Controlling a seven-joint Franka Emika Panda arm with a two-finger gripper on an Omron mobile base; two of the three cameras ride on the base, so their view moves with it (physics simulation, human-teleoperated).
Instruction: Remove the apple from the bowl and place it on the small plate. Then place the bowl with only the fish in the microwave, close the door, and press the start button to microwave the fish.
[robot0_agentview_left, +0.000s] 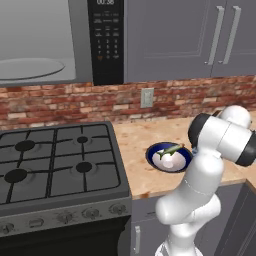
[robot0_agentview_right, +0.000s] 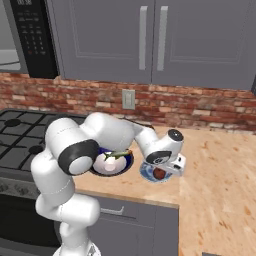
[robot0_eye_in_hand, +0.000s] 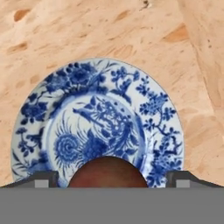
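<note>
Red apple (robot0_eye_in_hand: 107, 172) rests on small plate (robot0_eye_in_hand: 144, 100), end effector (robot0_eye_in_hand: 109, 179) spread wide.

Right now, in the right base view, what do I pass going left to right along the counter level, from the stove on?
Stove → bowl with the fish in it → small plate with the apple on it, under the hand → bare wooden counter.

You have bare counter (robot0_agentview_right: 220, 170) to the right of the plate (robot0_eye_in_hand: 144, 100). The apple (robot0_eye_in_hand: 107, 172) sits between the spread fingers, on the plate. The bowl (robot0_agentview_left: 169, 158) with the fish (robot0_agentview_left: 170, 150) stands beside the stove (robot0_agentview_left: 55, 160), clear from above.
</note>
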